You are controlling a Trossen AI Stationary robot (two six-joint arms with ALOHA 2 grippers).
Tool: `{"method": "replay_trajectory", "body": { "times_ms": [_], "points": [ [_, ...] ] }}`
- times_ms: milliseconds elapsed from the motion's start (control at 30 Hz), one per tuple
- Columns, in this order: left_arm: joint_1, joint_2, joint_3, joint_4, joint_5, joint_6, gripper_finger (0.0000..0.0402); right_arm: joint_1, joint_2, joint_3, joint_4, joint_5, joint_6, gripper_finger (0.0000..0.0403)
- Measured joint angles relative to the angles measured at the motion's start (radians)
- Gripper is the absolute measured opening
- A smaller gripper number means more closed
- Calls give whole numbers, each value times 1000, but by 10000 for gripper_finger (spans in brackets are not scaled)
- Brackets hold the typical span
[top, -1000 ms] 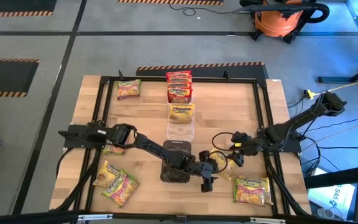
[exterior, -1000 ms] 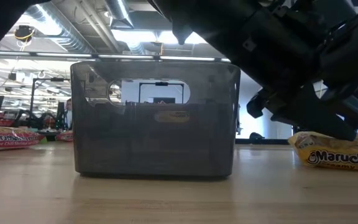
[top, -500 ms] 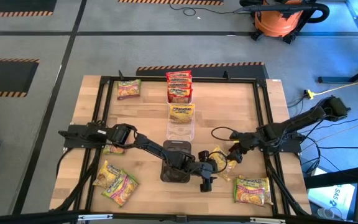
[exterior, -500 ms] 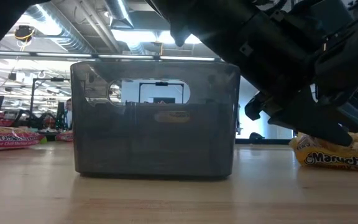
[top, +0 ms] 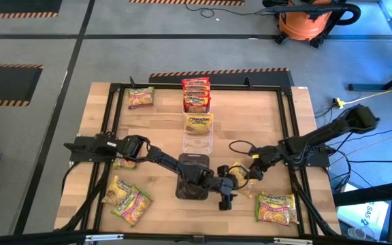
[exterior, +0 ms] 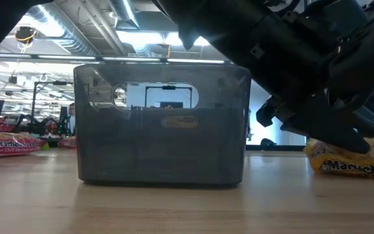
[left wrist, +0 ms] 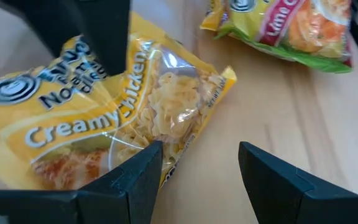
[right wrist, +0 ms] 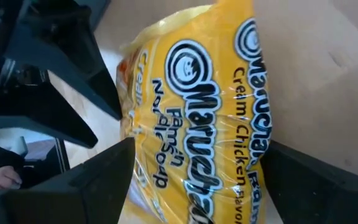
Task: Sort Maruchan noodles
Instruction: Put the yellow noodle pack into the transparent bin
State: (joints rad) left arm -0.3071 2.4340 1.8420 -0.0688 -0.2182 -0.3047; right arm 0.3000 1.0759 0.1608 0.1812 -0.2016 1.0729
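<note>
Right now, at the near middle of the table
Yellow packet: a Creamy Chicken Maruchan packet [right wrist: 197,118] lies flat on the wooden table [top: 162,129], just right of the dark bin [top: 193,178], between the two grippers
Right gripper: the right gripper [top: 252,170] sits at the packet's right end with its fingers [right wrist: 98,180] spread wide on either side of the packet; from the wrist view it looks as if the pads are not pinching the wrapper, though I cannot be sure they are clear of it
Left gripper: the left gripper [left wrist: 197,168] reaches across in front of the dark bin to the packet's near-left corner, jaws apart, one finger at the wrapper's edge and the other over bare wood, gripping nothing
Dark bin: smoky, see-through, standing upright on the table; it fills the middle of the low view [exterior: 161,123]
Clear tray: a clear tray [top: 197,141] just behind the dark bin, with a yellow packet [top: 199,123] at its far end
Red packets: a stack of red-orange packets [top: 196,94] at the far edge
Green-and-pink packets: one at the far left [top: 141,96], one near the right front corner [top: 277,207], a few more at the left front [top: 126,199]
</note>
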Motion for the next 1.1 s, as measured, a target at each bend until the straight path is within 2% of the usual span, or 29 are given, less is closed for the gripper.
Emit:
{"method": "replay_trajectory", "body": {
  "times_ms": [300,567,667,900,1100],
  "points": [
    [-3,0,-1,4,12,-1,207,0,100,-2,155,-9,0,285],
    [-3,1,-1,7,11,0,207,0,104,24,142,-15,10,246],
    [-3,2,-1,8,5,1,207,0,103,34,164,19,6,230],
    [5,4,-2,10,-107,28,207,1,102,37,205,24,-3,150],
    [5,3,-2,10,-104,26,207,1,102,35,201,40,-40,95]
  ]
}}
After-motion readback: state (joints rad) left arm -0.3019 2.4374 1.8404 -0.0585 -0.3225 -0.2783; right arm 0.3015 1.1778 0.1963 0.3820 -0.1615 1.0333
